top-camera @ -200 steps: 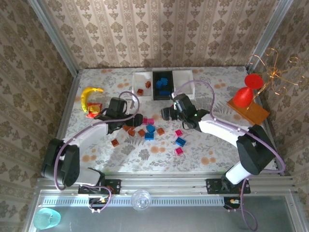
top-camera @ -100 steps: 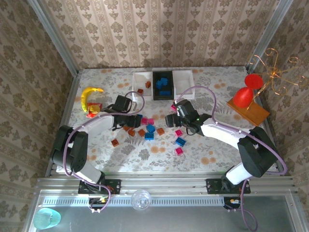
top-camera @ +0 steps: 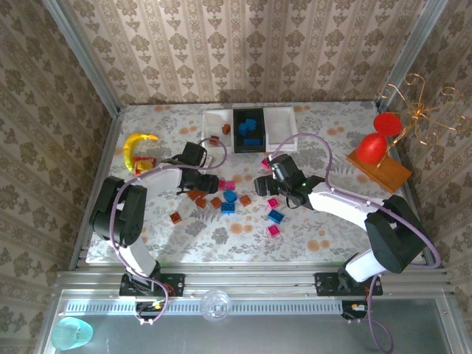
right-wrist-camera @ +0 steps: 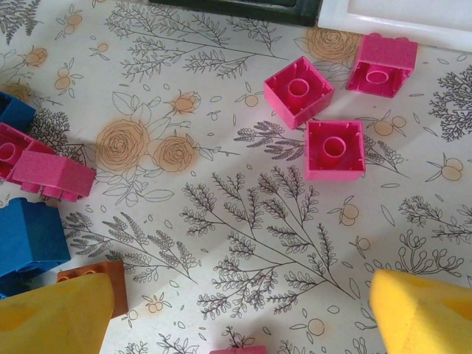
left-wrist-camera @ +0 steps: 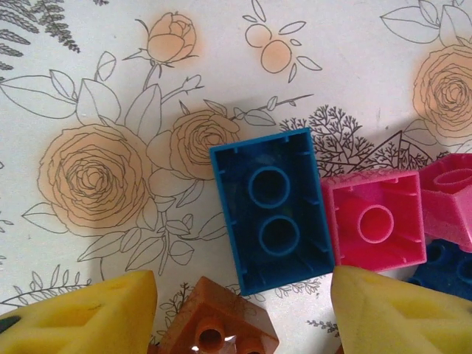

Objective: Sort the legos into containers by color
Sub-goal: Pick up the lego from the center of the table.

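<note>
A flowered tablecloth (top-camera: 221, 237) covers the table, shut in by walls of beige patterned wallpaper (top-camera: 243, 51) and a metal rail (top-camera: 258, 279) along the near edge. The trays (top-camera: 209, 116) sit at the back centre, with blue bricks (top-camera: 251, 127) in the black middle one and brown bricks (top-camera: 226, 129) in the left white one. The loose legos (top-camera: 229, 198) lie mid-table between the arms. The left gripper (left-wrist-camera: 240, 321) has its fingers apart, either side of a brown brick (left-wrist-camera: 217, 332). The right gripper (right-wrist-camera: 236, 317) is spread wide above pink bricks (right-wrist-camera: 335, 150). A banana (top-camera: 137, 144) lies at the left and an orange board (top-camera: 389, 175) at the right.
</note>
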### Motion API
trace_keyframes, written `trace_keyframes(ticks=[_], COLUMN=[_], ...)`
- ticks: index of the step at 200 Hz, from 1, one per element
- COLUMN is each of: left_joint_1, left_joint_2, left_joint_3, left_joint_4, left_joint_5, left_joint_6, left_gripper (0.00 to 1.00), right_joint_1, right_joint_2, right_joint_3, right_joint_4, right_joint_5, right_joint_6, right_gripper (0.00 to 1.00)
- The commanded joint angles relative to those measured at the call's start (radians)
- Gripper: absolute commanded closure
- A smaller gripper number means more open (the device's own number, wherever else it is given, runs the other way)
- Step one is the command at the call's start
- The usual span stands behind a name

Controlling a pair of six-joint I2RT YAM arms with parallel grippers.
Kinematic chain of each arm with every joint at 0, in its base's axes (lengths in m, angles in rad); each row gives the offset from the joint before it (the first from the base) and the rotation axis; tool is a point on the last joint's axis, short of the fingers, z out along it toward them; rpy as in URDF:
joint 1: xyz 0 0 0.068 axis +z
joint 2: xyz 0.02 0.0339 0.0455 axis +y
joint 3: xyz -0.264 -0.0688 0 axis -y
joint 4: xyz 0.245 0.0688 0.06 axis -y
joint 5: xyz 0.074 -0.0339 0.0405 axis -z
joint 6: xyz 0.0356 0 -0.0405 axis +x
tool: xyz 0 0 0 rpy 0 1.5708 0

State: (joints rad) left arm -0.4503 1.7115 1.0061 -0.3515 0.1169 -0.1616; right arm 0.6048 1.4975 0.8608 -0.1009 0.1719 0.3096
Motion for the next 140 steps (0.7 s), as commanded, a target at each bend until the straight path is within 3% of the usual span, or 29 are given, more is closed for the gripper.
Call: trace_keyframes(ticks=[1,79,140], left_joint_1=[-0.001,-0.001,-0.001], left_joint_2=[0.032,0.111,0.180], left_joint_3=[0.033,0.091,0.160], left_joint_4=[0.001,0.029,0.026], left_joint_5=[0.023,0.018,0.001], left_joint_6=[0.012,-0.010,0.005], left_gripper=[0.34,0.31,0.51], right_joint_1=[-0.007,-0.011,-0.016], right_joint_2=[-0.023,-0.040,-0.055], right_joint_3=[-0.011,-0.029,-0.039], right_joint_4=[0.014,0.014,0.012], right_joint_5=[0.025,0.034,0.037], right_joint_6=[-0.004,-0.002,-0.003], right_gripper=[0.09,0.09,0.09])
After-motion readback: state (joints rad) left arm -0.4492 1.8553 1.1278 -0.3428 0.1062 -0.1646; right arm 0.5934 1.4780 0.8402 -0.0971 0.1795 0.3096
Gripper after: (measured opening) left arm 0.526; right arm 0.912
